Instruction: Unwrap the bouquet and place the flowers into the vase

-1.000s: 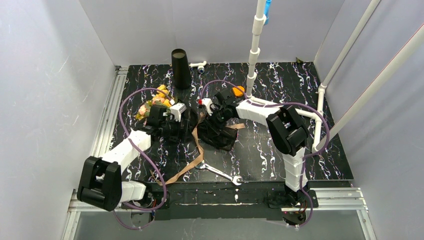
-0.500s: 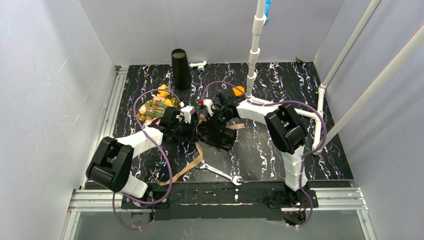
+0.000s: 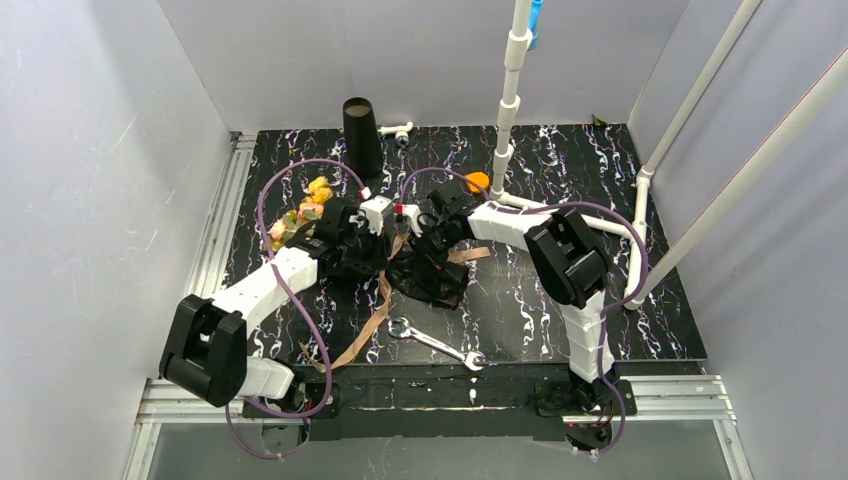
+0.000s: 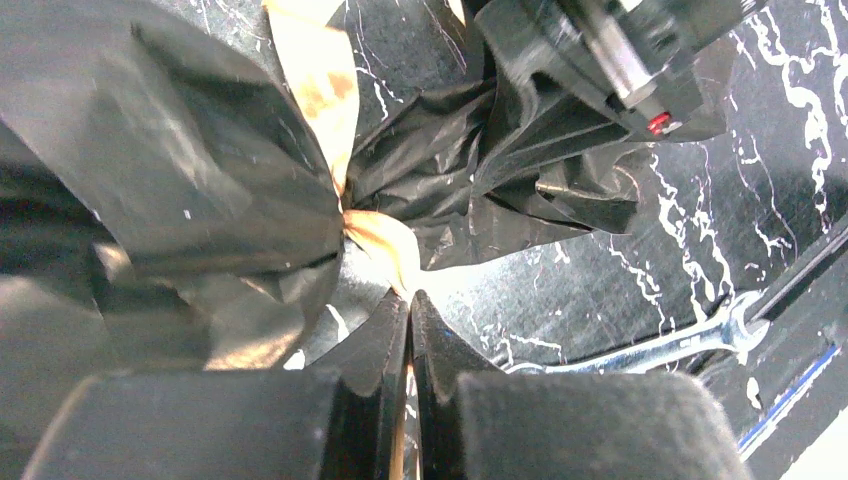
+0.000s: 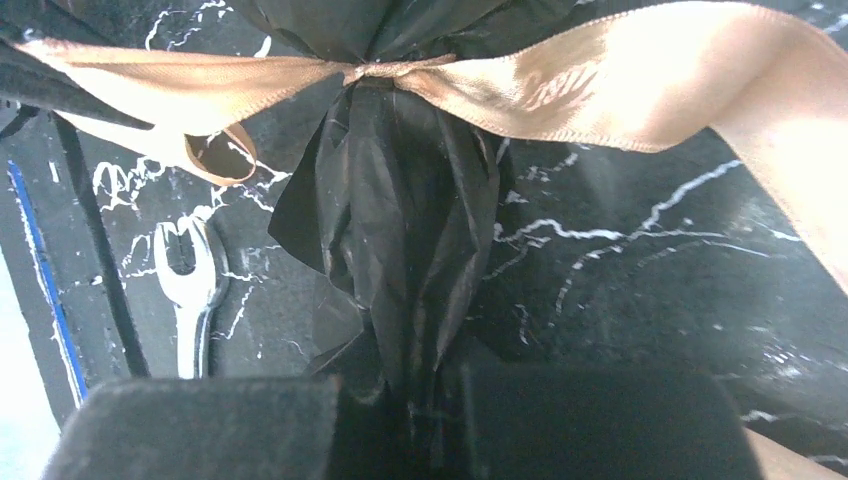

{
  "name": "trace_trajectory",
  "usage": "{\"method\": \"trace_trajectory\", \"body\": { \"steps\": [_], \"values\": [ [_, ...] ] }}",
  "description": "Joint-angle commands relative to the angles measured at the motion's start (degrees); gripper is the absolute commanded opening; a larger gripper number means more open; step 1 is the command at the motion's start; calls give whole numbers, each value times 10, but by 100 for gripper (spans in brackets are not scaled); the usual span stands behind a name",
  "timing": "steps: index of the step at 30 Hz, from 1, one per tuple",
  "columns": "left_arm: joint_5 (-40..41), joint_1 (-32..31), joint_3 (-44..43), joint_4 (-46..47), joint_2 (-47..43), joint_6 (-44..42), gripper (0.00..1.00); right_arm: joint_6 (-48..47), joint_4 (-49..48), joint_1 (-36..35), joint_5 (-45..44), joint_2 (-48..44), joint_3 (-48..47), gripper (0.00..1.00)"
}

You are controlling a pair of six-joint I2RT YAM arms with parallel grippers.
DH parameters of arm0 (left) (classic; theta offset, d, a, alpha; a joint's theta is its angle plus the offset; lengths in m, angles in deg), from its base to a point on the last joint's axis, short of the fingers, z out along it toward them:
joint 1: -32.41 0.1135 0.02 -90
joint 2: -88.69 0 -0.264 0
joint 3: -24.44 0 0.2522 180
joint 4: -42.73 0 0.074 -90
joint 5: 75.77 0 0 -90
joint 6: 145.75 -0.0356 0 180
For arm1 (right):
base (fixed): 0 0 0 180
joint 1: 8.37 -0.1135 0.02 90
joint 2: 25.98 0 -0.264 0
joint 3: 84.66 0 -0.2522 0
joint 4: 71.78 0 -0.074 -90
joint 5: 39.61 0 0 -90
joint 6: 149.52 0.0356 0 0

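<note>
Tan ribbon [image 4: 385, 240] was pinched in the just-closed left gripper [image 4: 408, 310] and the right gripper [image 5: 400, 385] had clamped the bouquet [image 3: 432, 280] by its wrap [image 5: 400, 200] on the surface [image 3: 560, 300], short of the vase [image 3: 360, 135], so untying could begin.

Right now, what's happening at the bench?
Both arms are working on the bouquet mid-table. The left gripper is shut on the tan ribbon close to its knot. The right gripper is shut on the twisted tail of the black wrapping paper. The ribbon is not yet untied, the flowers are wrapped, and the vase stands apart at the back.
</note>
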Motion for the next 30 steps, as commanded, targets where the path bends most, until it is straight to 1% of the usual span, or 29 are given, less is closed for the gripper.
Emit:
{"method": "trace_trajectory", "body": {
  "steps": [1, 4, 9, 11, 13, 16, 19, 21, 24, 27, 28, 30],
  "values": [
    [-80, -3, -78, -47, -36, -43, 0, 28, 43, -3, -128, 51, 15, 1],
    [-92, -2, -105, -67, -47, -82, 0, 37, 46, -3, -159, 54, 15, 1],
    [-96, 22, -80, -118, -55, -134, 0, 53, 47, -2, -179, 55, 14, 1],
    [-101, 23, -60, -157, -44, -192, 0, 63, 45, 0, -175, 56, 10, 1],
    [-100, 23, -28, -167, -32, -227, 0, 67, 46, 1, -167, 57, 5, 1],
    [-78, 17, -2, -168, -2, -261, 0, 68, 46, 2, -160, 58, -2, 1],
    [-47, 5, -11, -175, 34, -283, 0, 69, 48, 2, -157, 58, -6, 1],
    [-41, -1, -29, -182, 44, -284, 0, 69, 48, 2, -158, 59, -7, 1],
    [-91, 1, -98, -192, 19, -249, 0, 69, 49, 3, -169, 58, -6, 1],
    [-148, 13, -150, -128, -24, -165, 0, 67, 49, 2, -182, 53, 1, 1],
    [-151, 13, -160, -116, -27, -147, 0, 66, 49, 3, -185, 52, 3, 1],
    [-142, 13, -167, -133, -14, -158, 0, 66, 50, 4, -188, 51, 5, 1]
  ]
}}
